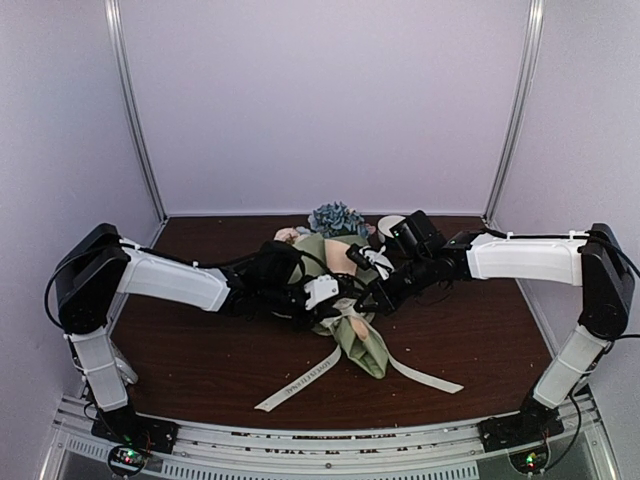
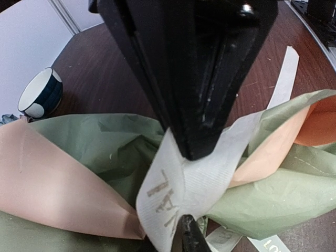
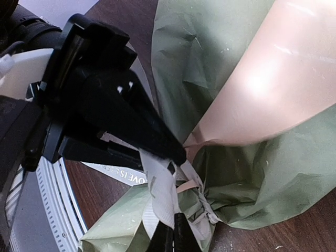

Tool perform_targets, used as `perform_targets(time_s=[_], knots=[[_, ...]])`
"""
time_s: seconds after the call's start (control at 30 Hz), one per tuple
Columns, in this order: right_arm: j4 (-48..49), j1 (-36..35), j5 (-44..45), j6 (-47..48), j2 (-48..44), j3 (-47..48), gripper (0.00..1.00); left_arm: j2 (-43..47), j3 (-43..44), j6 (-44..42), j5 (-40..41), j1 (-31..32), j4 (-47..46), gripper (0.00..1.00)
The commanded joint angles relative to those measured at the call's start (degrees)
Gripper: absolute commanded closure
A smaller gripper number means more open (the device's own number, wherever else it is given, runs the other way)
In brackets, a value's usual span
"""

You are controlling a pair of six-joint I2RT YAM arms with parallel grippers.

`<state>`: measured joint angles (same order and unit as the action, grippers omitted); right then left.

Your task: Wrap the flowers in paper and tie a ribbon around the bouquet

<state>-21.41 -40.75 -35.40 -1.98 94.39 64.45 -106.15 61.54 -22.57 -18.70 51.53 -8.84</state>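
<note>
The bouquet [image 1: 368, 348] lies mid-desk [image 1: 190, 350], blooms far, stem tail toward the near edge. Both arms meet at its waist: left fingers [image 2: 202, 149] pinched on a ribbon [image 2: 173, 194] strand, right fingers [image 3: 169, 237] clamped on the same one close by. Each arm flanks the bouquet on its own side, with bare desk outward: room, I'd say, to pull the knot tight
</note>
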Motion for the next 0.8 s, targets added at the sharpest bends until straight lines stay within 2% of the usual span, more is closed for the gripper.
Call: perform_targets(time_s=[0.0,0.17,0.3,0.37,0.43,0.53,0.77], knots=[[1.7,-0.2,-2.2,-1.0,-1.5,-0.9,1.0,-0.5,1.1,0.6,2.1,0.8,-1.2,0.99],[0.6,-0.2,-5.1,0.2,-2.4,-1.9,0.92,-0.1,0.3,2.0,10.1,1.4,-4.7,1.0],[-0.8,0.8,-8.0,2.0,-3.7,-1.7,0.78,0.6,-1.9,1.0,17.3,3.0,-9.8,1.0],[0.9,2.5,-10.1,1.4,-4.8,-1.9,0.7,1.0,-3.4,0.0,19.0,3.7,-12.3,1.0],[2.1,4.2,-10.7,0.7,-4.7,-1.2,0.66,1.2,-4.3,-0.3,20.2,4.0,-14.0,1.0],[3.2,5.8,-10.7,-0.4,-1.7,1.6,0.65,1.3,-4.9,-0.3,21.6,4.0,-15.1,1.0],[2.5,5.8,-11.4,-4.2,9.9,9.5,0.73,1.7,-5.6,0.5,21.0,4.0,-16.0,1.0]])
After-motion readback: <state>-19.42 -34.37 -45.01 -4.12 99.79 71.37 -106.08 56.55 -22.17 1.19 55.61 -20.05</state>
